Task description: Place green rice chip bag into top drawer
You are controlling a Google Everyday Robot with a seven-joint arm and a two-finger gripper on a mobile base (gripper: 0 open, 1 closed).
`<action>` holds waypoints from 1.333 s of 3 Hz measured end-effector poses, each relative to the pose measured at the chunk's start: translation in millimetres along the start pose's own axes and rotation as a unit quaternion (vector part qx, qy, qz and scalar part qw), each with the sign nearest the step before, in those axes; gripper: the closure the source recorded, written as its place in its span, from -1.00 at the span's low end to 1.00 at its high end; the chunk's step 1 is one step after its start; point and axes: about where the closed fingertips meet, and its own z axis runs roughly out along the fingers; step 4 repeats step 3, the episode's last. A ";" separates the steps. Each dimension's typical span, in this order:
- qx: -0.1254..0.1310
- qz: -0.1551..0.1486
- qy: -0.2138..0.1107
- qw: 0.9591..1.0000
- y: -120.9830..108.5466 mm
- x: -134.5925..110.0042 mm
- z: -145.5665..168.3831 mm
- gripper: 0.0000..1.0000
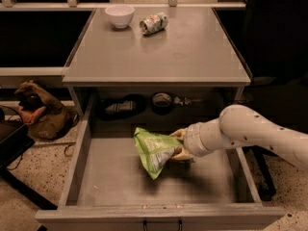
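Seemingly shadowed end effector (181, 145) in drawer (78, 163)

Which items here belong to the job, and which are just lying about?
Job: green rice chip bag, being released by the gripper inside the top drawer.
Lying about: white bowl and crushed can on the tabletop; brown bundle on the floor.

The green rice chip bag (155, 150) is light green with a white label; the top drawer (110, 177) is grey. At the bag's 3 o'clock, the tan gripper (181, 145) on a white arm (250, 131) is releasing it.
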 end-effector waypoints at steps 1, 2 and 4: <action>0.000 0.000 0.000 1.000 0.0 0.0 0.0 -0.77; 0.000 0.000 0.000 1.000 0.0 0.0 0.0 -1.00; 0.000 0.000 0.000 1.000 0.0 0.0 0.1 -1.00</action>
